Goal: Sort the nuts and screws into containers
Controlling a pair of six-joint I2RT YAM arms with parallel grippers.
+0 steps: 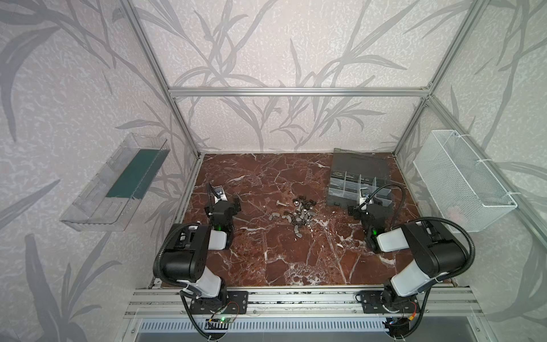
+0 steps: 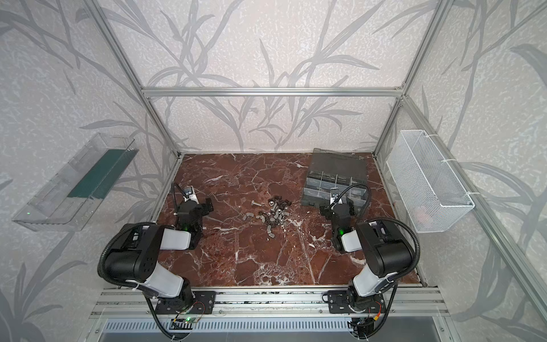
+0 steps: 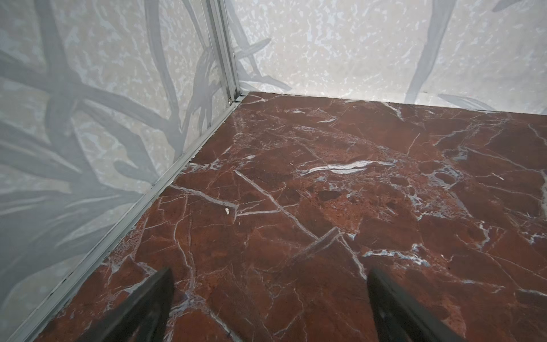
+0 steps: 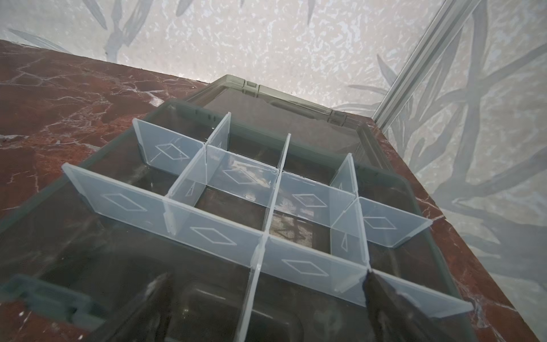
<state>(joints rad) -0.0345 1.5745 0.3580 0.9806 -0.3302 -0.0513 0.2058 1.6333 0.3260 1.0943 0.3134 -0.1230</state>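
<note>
Mid-table, between my two arms, the nuts (image 1: 299,219) lay in a loose heap on the marble table (image 1: 266,260), silver hex and wing ones tangled with small black ones. One silver screw (image 1: 281,203) lay just beside the heap, at its far left edge. That was the only screw I could make out in both top views; any others were lost in the pile.

I judged all of it hard, light and slick. Steel on polished stone would skate away from a finger, and pieces touching each other could come up in pairs. I would take the screw across its shaft, a hex nut across two flats, and a wing nut by its wings. Strays at the heap's edge looked the easier picks.

The left claw (image 3: 269,277) was spread wide and held nothing, hanging over bare table left of the heap. The right claw (image 4: 265,278) was just as wide and empty, over the near edge of the box (image 1: 336,201). Its compartments (image 4: 233,207) looked empty to me. The lid (image 1: 359,161) lay open behind, towards the back wall.

Thin dividers (image 4: 207,234) seemed to stand proud of the rim, and I thought a low finger could catch them. The basket (image 1: 461,177) and tray (image 1: 118,183) hung on the side walls, well out of the way.
</note>
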